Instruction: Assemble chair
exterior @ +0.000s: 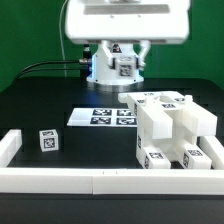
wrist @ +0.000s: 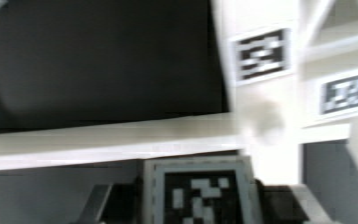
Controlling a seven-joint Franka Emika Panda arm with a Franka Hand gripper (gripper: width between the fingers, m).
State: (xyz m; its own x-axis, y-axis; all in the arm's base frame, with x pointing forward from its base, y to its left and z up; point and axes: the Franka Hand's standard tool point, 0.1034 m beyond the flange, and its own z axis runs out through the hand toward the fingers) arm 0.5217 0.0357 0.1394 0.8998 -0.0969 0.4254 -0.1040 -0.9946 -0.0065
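The partly built chair (exterior: 172,128) stands on the black desk (exterior: 40,100) in the lower right of the exterior frame. It is a blocky white cluster of flat panels and square pegs. Black-and-white tags show on its top faces and on its low front blocks. Its front blocks sit just beside the long white border rail (exterior: 100,180) that runs across the bottom of the frame.

A small loose cube (exterior: 48,140), white with a tag on its facing side, rests alone on the desk at the lower left. It is well apart from the chair and near the rail's corner there.

The marker board (exterior: 105,117) lies flat near the middle of the frame. It is just left of the chair's upper part, and its four tags are in view.

The arm (exterior: 125,20) fills the upper middle of the exterior frame, above the far side of the desk.

The wrist view is blurred. At its bottom centre a tagged piece (wrist: 197,190) sits upright between the two dark fingers (wrist: 119,206). They appear to pinch it from either side, partly closed around its width. Beyond the piece a white rail crosses the frame, with black desk in the upper left. Two tagged white faces of the chair show in the upper right.
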